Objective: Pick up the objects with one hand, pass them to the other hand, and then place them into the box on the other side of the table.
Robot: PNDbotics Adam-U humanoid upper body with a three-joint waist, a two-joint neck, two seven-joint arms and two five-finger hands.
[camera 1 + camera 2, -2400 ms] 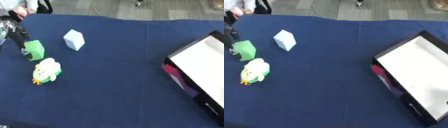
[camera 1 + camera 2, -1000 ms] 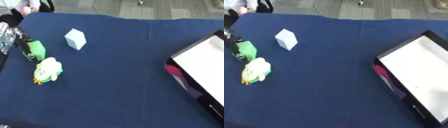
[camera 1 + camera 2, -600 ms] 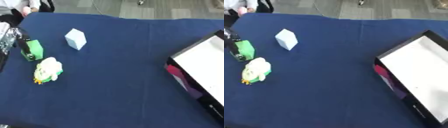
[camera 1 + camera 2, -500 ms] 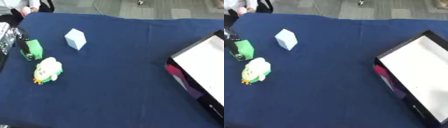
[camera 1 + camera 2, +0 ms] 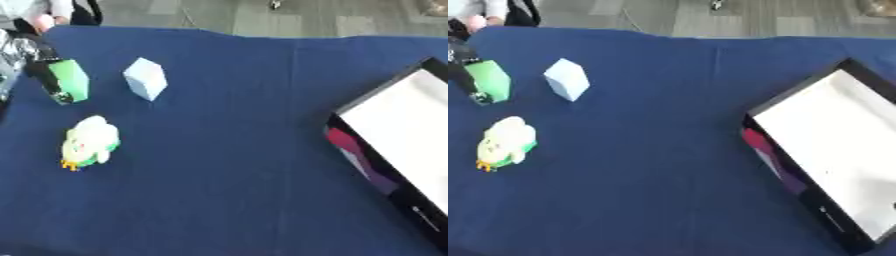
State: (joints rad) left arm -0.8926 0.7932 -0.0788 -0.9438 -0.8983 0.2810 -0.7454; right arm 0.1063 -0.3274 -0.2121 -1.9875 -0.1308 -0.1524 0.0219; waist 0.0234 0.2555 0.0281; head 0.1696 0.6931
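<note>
My left hand (image 5: 24, 59) reaches in from the far left edge, its dark fingers (image 5: 50, 82) curled round a green block (image 5: 70, 80) held slightly tilted. A pale blue block (image 5: 145, 78) stands on the blue cloth just right of it. Nearer to me lies a white and green plush toy (image 5: 87, 142) with yellow feet. The black box (image 5: 773, 150) with a white inside sits at the right edge, turned at an angle. My right hand shows in neither view.
The blue cloth (image 5: 227, 165) covers the whole table between the left-hand objects and the box. The table's far edge runs along the top, with grey floor beyond it.
The green block, in my left hand, has shifted toward the far side, away from the plush toy. The pale blue block, the toy and the box stay put.
</note>
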